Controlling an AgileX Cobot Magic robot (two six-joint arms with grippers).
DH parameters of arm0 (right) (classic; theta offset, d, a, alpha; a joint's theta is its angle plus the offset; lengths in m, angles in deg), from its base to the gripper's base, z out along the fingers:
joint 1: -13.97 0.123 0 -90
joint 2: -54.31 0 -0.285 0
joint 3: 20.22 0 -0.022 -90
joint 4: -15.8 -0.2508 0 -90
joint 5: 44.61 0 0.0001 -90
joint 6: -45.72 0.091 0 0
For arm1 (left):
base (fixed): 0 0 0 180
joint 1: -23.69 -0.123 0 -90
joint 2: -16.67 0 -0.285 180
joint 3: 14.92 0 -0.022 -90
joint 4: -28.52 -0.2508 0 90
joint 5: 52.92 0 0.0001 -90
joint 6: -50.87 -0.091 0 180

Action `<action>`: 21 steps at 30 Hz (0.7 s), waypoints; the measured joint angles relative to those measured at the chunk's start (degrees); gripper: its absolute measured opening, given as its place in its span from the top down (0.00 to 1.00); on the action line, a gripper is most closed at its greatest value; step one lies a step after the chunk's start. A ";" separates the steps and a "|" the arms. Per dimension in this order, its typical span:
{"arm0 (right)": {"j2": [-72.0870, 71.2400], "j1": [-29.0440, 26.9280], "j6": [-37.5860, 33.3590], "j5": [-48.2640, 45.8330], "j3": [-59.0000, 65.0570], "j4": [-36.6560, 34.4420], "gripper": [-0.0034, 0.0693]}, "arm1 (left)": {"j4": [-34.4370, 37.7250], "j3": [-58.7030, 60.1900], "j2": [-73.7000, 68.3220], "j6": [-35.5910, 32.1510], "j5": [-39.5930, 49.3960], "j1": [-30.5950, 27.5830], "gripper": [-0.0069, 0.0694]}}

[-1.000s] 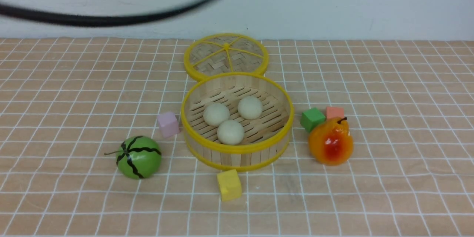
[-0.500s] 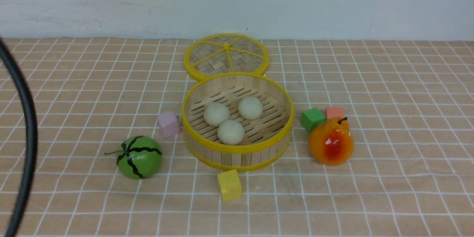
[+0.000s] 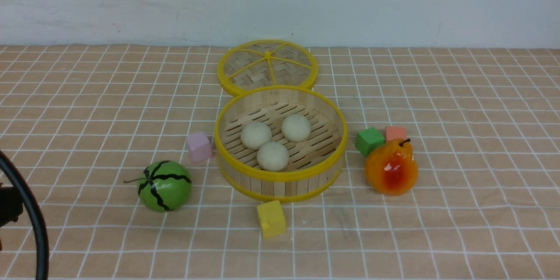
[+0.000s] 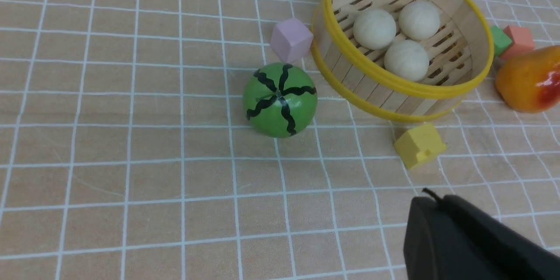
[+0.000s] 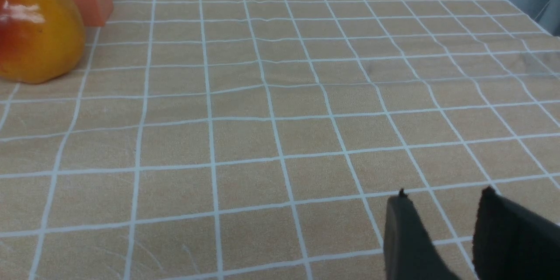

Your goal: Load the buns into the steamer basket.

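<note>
Three cream-white buns (image 3: 256,135) (image 3: 296,127) (image 3: 272,156) lie together on the slatted floor of the steamer basket (image 3: 280,183) at the middle of the table. The left wrist view shows the same buns (image 4: 374,29) inside the basket (image 4: 393,101). My left gripper (image 4: 433,199) hangs well short of the basket on the near side, shut, with nothing in it. My right gripper (image 5: 444,196) is open and empty over bare cloth to the right of the pear. The front view shows only the tip of my left gripper at its left edge, beside the left arm's black cable (image 3: 30,210).
The flat woven lid (image 3: 267,68) lies behind the basket. A green striped melon (image 3: 164,185) and a pink cube (image 3: 199,146) sit to its left, a yellow cube (image 3: 271,218) in front. A green cube (image 3: 369,141), a salmon cube (image 3: 396,133) and a pear (image 3: 391,167) sit to its right.
The left arm's cable has swung from across the top of the front view to its lower left edge. The buns and basket have not moved.
</note>
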 joint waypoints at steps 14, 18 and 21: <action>0.00 0.00 0.00 0.00 0.00 0.00 0.62 | -0.42 0.00 0.00 0.00 -0.22 0.00 0.93; 0.00 0.00 0.00 0.00 0.00 0.00 0.62 | -0.42 0.42 0.00 0.00 -1.08 0.00 0.93; 0.00 0.00 0.00 0.00 0.00 0.00 0.62 | -1.22 4.50 2.38 0.00 -8.12 -0.84 0.93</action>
